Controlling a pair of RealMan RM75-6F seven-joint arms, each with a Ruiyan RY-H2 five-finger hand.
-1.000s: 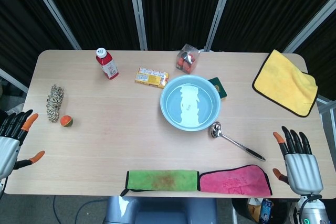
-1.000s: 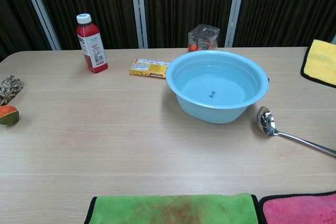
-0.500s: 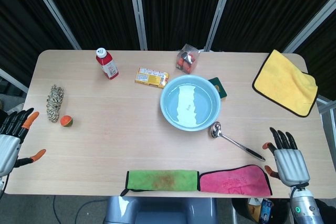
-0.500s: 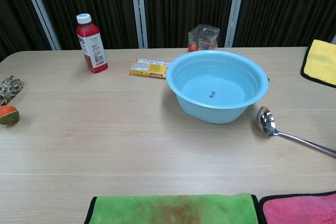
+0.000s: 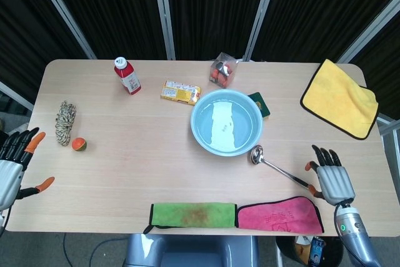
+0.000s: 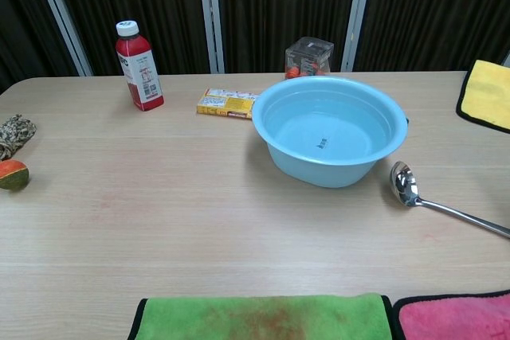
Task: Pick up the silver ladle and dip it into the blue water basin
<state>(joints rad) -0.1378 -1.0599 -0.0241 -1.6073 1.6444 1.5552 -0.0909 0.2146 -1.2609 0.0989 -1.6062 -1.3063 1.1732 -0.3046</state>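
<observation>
The silver ladle (image 5: 279, 168) lies flat on the table, its bowl beside the near right rim of the blue water basin (image 5: 201, 136) and its handle running toward the front right. The chest view shows the ladle (image 6: 434, 197) and the basin (image 6: 279, 157) with water in it. My right hand (image 5: 328, 178) hovers open just past the handle's end, fingers spread, holding nothing. At the table's left edge my left hand (image 5: 15, 166) is open too, far from both. Neither hand shows in the chest view.
A green cloth (image 5: 192, 214) and a pink cloth (image 5: 278, 215) lie along the front edge. A yellow cloth (image 5: 340, 97) sits back right. A red bottle (image 5: 127, 75), a yellow box (image 5: 180, 92) and a clear container (image 5: 222, 70) stand behind the basin. A rope bundle (image 5: 64, 121) and small ball (image 5: 79, 144) lie left.
My right hand has moved inward and up the table, from the front right corner to beside the ladle handle's end. The ladle, the basin and my left hand have stayed put.
</observation>
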